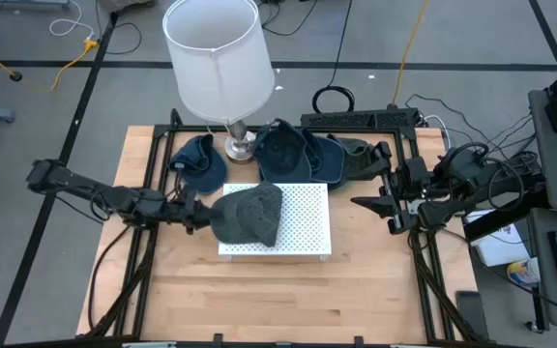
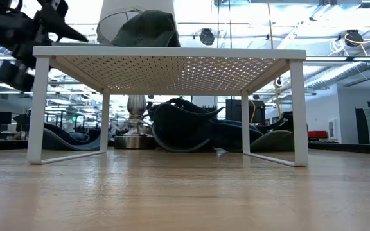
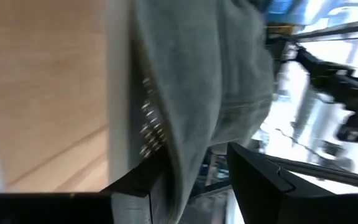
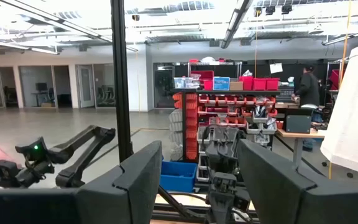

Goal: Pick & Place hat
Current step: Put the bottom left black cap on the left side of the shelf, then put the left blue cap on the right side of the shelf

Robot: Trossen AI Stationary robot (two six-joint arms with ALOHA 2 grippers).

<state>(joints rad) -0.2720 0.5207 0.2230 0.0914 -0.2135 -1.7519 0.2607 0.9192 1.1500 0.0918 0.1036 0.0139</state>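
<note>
left claw [image 1: 201, 220]: fingers apart at grey hat [image 1: 250, 215] edge, hat lying just beside it atop white perforated rack [image 1: 303, 232]. right claw [image 1: 370, 205]: fingers apart, holding nothing, well apart from hat, past rack's far side.

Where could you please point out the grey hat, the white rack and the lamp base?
grey hat [image 1: 249, 215], high view, middle of its crown.
white rack [image 1: 309, 208], high view, bare perforated top.
lamp base [image 1: 239, 148], high view, its round metal foot.

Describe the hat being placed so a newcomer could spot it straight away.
Find the white perforated shelf at the middle of the wooden table. The grey hat lies on its left part, at the left end effector. It alone sits on the shelf; the darker hats lie behind, by the lamp.
</note>
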